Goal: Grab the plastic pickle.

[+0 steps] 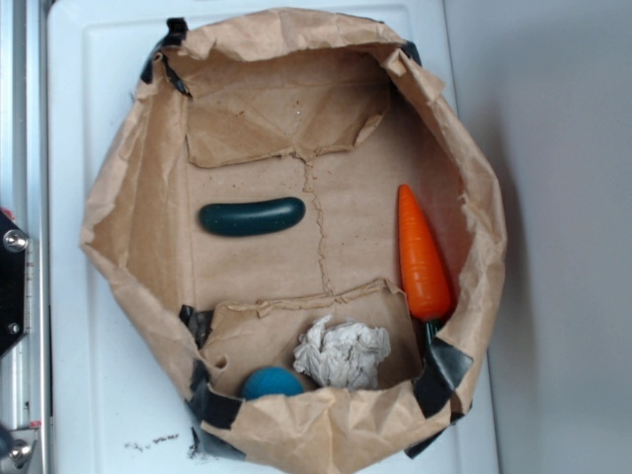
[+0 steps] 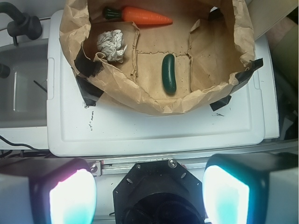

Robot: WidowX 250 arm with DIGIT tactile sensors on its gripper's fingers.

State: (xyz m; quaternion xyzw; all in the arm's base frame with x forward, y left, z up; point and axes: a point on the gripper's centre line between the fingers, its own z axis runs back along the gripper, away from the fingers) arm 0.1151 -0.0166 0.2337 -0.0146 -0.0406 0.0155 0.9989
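Observation:
The plastic pickle [image 1: 252,216] is a glossy dark green curved toy lying flat on the floor of an opened brown paper bag [image 1: 128,227]. The wrist view shows the pickle [image 2: 168,73] standing lengthwise near the bag's [image 2: 140,93] near wall. My gripper [image 2: 149,191] is open, its two fingers [image 2: 70,196] wide apart at the bottom of the wrist view. It hangs well short of the bag, over a black mount and a metal rail, with nothing between the fingers. The exterior view does not show the gripper.
An orange carrot [image 1: 423,257] lies along the bag's right side. A crumpled white paper [image 1: 343,354] and a teal-blue ball [image 1: 272,383] sit in the bag's near pocket. The bag rests on a white plastic lid [image 1: 69,99]. Raised crumpled bag walls ring the objects.

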